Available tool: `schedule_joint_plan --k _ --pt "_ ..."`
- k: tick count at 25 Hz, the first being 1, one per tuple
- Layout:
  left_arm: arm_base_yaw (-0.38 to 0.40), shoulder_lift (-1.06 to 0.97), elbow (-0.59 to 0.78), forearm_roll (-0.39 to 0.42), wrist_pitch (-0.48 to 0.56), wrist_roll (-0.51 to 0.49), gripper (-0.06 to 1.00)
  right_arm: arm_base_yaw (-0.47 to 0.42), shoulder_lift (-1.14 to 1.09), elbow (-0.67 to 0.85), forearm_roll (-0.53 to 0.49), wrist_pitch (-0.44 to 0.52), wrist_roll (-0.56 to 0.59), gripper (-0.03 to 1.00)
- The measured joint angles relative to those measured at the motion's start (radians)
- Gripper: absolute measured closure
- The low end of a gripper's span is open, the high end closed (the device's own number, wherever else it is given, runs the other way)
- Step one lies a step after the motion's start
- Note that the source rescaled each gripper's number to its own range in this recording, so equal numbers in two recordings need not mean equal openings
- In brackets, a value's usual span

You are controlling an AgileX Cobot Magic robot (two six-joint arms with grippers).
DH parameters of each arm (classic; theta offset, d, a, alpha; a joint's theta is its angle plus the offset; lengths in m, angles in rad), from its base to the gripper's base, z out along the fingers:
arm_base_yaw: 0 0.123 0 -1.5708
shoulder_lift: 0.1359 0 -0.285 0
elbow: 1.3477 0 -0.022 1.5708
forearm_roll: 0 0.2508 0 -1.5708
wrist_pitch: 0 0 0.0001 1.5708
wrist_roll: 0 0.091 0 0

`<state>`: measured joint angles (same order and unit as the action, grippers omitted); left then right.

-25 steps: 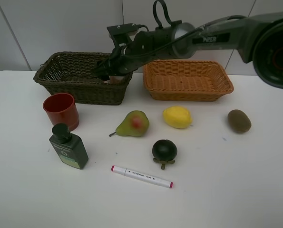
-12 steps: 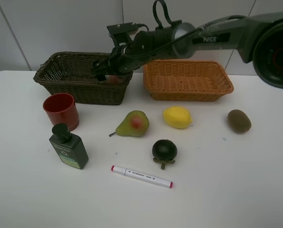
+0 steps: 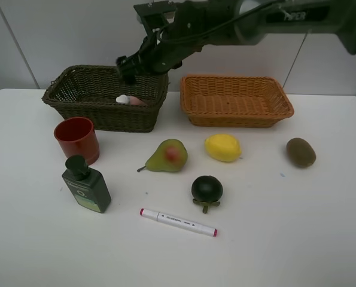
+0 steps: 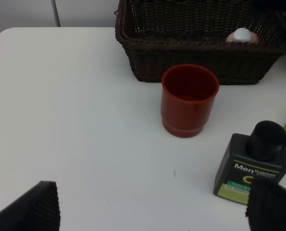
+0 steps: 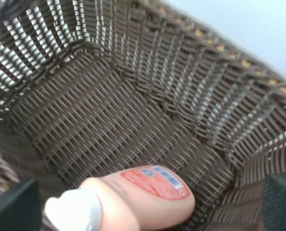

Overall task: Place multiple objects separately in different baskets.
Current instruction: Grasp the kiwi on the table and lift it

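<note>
At the far left, the left jaws hang high over the bench (image 3: 297, 239), spread wide with nothing between them. One black fingertip (image 4: 39, 207) shows at each lower corner of the wrist view. The red cup (image 3: 76, 139) stands just in front of the dark olive-brown basket (image 3: 100, 116), and the dark green bottle (image 3: 86, 185) stands near the cup on the side away from the basket.

The pink bottle (image 3: 131, 100) lies on its side inside that basket, against the wall nearer the other basket. The right arm (image 3: 237, 24) reaches across the middle, and the right jaws hover above the rim, fully open and holding nothing.

The step in hand looks like clearing the right arm away from the basket. It should rise straight until its fingertips are well above the wicker before it swings sideways. A low sweep could catch the rim and drag the basket into the cup.

Further right, the pear (image 3: 169, 155), white marker (image 3: 179, 222), dark green round fruit (image 3: 207, 189) and lemon (image 3: 223, 147) lie apart from one another. The light orange-tan basket (image 3: 237, 118) holds nothing, and the kiwi (image 3: 301, 152) is farthest right.

The fruit probably belongs in the tan basket, and it sits on the right arm's side. The round pieces could roll, so the jaws should come down squarely over the middle of each one. The cup, green bottle and marker would suit the left arm.
</note>
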<state>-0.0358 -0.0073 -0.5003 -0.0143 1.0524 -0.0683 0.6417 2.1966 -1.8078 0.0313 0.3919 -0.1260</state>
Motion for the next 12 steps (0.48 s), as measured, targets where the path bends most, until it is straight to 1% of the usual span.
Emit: schedule_joint_plan --k 9,12 --pt "0.000 0.000 0.000 0.000 0.000 0.000 -0.06 0.000 -0.147 0.000 -0.015 0.228 0.000 -0.03" --pt "0.000 0.000 0.000 0.000 0.000 0.000 -0.06 0.000 -0.182 0.000 -0.037 0.294 0.000 -0.03"
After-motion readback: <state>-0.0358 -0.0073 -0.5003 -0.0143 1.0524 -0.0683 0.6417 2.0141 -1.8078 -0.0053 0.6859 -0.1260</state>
